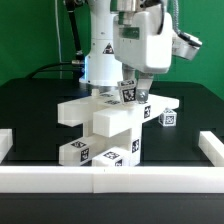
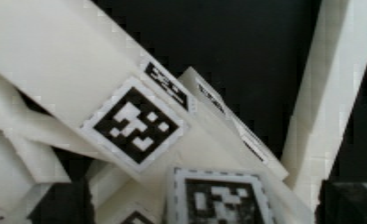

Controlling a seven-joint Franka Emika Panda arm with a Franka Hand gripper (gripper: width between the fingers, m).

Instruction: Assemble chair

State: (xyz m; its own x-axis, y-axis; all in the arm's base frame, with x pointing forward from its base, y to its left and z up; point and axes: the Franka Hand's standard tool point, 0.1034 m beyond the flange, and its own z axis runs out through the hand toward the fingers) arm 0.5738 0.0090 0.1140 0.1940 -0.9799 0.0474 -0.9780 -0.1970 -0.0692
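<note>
Above one chair-part stack — one end effector; open.

I count one gripper, mine; one heap of white chair parts, too overlapped to number singly; at least five square tags; at least three border rails; one table.

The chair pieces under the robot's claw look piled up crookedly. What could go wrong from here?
1. The gripper sits right at the top of the chair parts; pulling away, it might snag and tilt them.
2. They jut out at odd angles, so even a light nudge could probably topple the stack.
</note>
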